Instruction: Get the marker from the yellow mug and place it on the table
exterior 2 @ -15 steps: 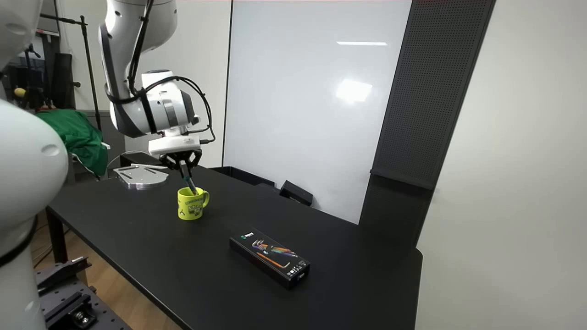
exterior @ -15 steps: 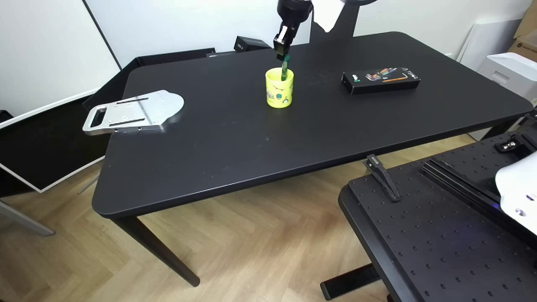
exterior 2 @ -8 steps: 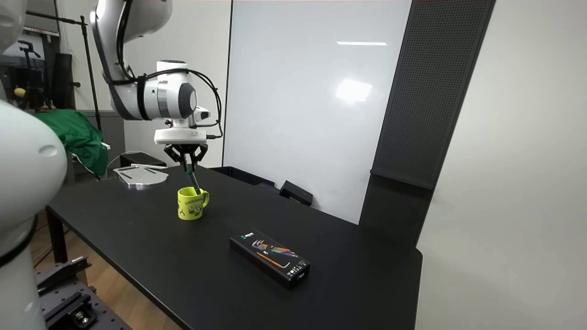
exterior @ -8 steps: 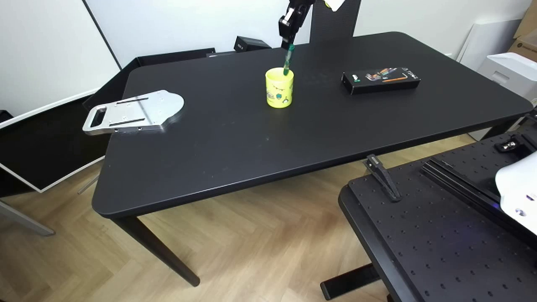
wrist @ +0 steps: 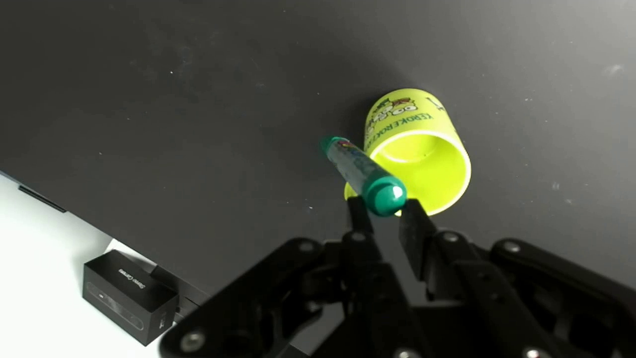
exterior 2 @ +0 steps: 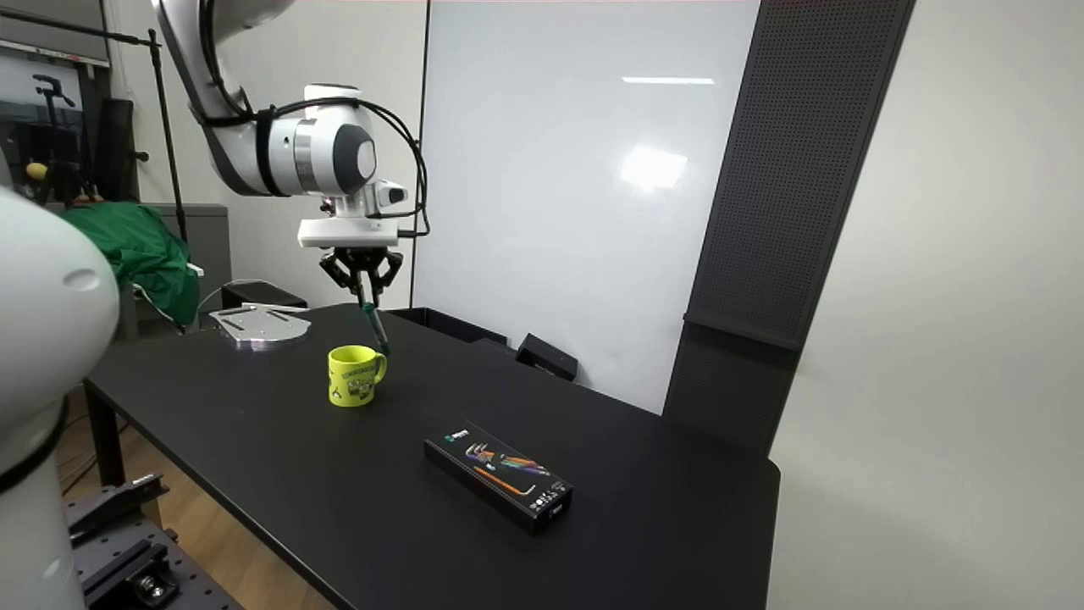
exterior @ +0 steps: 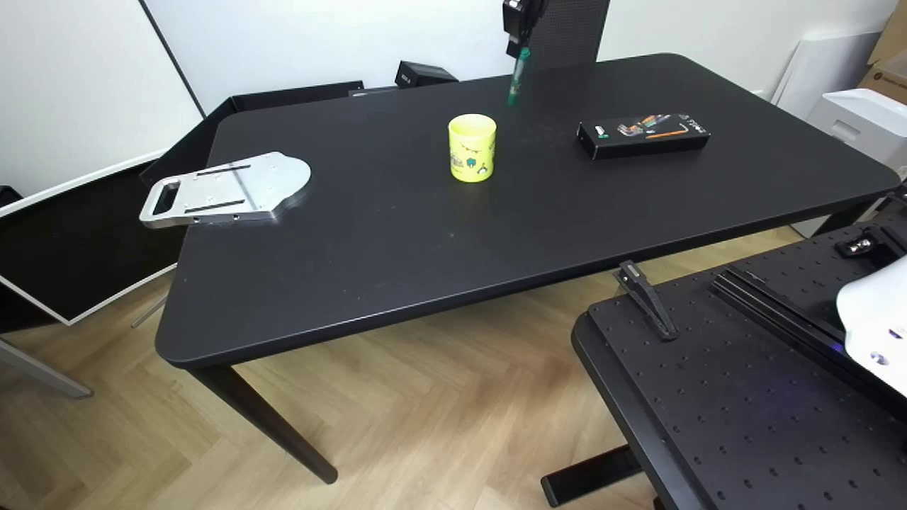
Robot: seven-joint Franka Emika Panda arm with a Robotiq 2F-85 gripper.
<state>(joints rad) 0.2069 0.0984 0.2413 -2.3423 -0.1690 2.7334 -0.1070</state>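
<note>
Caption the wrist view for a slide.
A Robotiq gripper holds a green marker outside the yellow cartoon-print mug on the black table.

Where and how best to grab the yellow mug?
By the rim, opposite the handle, coming straight down. The yellow mug stands upright, mouth open, so the hand could probably straddle the rim there. I'd avoid the handle side: the green marker, gripped in the hand, hangs on that side and should be set down first anyway.
</note>
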